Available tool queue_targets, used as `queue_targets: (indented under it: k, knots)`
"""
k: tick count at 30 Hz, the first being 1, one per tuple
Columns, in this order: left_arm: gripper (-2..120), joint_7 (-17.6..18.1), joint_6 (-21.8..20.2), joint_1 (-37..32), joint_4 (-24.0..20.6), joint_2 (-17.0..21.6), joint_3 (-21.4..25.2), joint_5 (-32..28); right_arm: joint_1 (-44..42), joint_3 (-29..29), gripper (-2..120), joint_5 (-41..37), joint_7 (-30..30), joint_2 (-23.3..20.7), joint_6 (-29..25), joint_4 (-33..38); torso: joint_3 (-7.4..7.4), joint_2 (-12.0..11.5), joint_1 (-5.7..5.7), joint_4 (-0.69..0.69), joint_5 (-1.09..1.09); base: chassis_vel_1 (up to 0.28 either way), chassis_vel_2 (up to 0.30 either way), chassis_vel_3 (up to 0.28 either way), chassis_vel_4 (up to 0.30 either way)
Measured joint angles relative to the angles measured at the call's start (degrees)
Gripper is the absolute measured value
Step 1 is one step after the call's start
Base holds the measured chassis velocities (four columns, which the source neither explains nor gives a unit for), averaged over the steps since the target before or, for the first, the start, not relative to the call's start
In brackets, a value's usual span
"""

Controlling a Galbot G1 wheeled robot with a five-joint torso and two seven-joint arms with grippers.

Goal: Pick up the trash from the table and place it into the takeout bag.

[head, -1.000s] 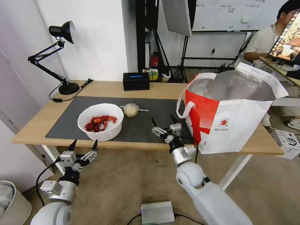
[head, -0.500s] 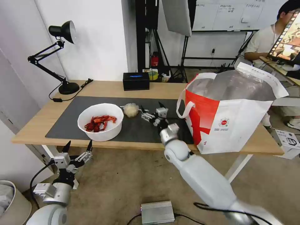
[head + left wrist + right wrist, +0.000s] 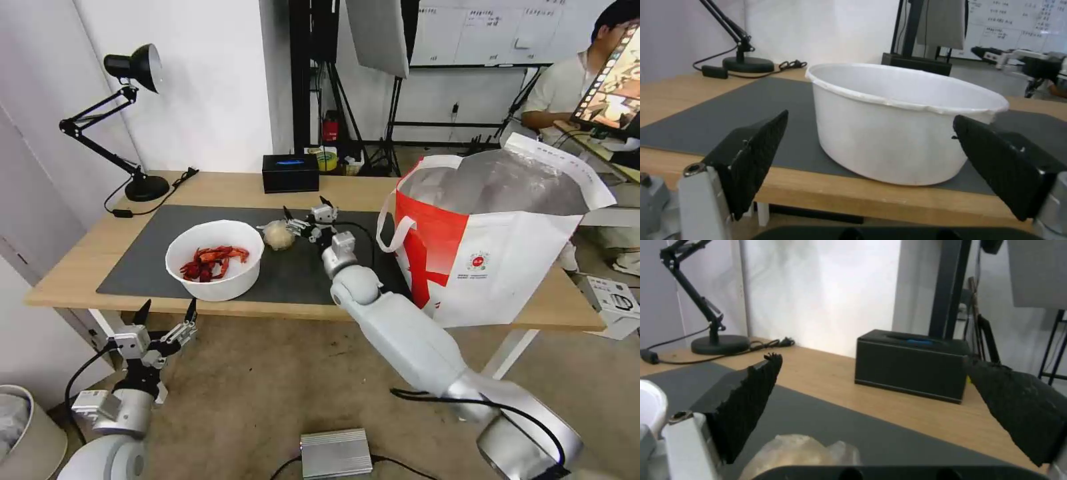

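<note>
On the table (image 3: 220, 187) a white bowl (image 3: 215, 259) with red crayfish shells stands on the dark mat (image 3: 130, 263). A small knotted clear bag (image 3: 278, 235) lies just right of it. My right gripper (image 3: 305, 207) hovers open just above and to the right of that bag, which shows below its fingers (image 3: 746, 400) as a pale lump (image 3: 800, 450). My left gripper (image 3: 167, 309) is held open just in front of the table's front edge, facing the bowl (image 3: 902, 133). The takeout bag (image 3: 493, 260) stands open at the table's right end, foil lining showing.
A black box (image 3: 290, 173) sits at the table's back edge, straight beyond the right gripper (image 3: 911, 363). A black desk lamp (image 3: 133, 127) stands at the back left. A person sits behind the takeout bag. A metal box (image 3: 335, 453) lies on the floor.
My right arm has reached forward and left across the mat, from the table's front edge to the knotted bag. The left gripper shifted slightly a second ago, then held still.
</note>
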State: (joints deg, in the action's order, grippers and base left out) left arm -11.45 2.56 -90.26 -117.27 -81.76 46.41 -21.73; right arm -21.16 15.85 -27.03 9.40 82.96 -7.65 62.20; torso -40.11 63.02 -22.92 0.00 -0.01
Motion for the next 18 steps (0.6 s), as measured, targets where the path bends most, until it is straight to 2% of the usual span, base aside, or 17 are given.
queue_targets:
  k: [7, 18]
  knots:
    - [100, 0.0, 0.0, 0.1, 0.4, 0.1, 0.2, -0.2, 2.2, 0.2, 100, -0.4, -3.0, 2.5, 1.7, -3.7, 0.00, 0.0, 0.00, 0.00, 0.00, 0.000, 0.000, 0.000, 0.000]
    - [100, 0.0, 0.2, 0.2, 0.9, 0.2, 0.7, -0.5, 3.8, 0.8, 100, -3.0, -5.4, 3.3, 9.9, -5.8, 0.00, 0.0, 0.00, -0.01, 0.00, 0.000, 0.000, 0.000, 0.000]
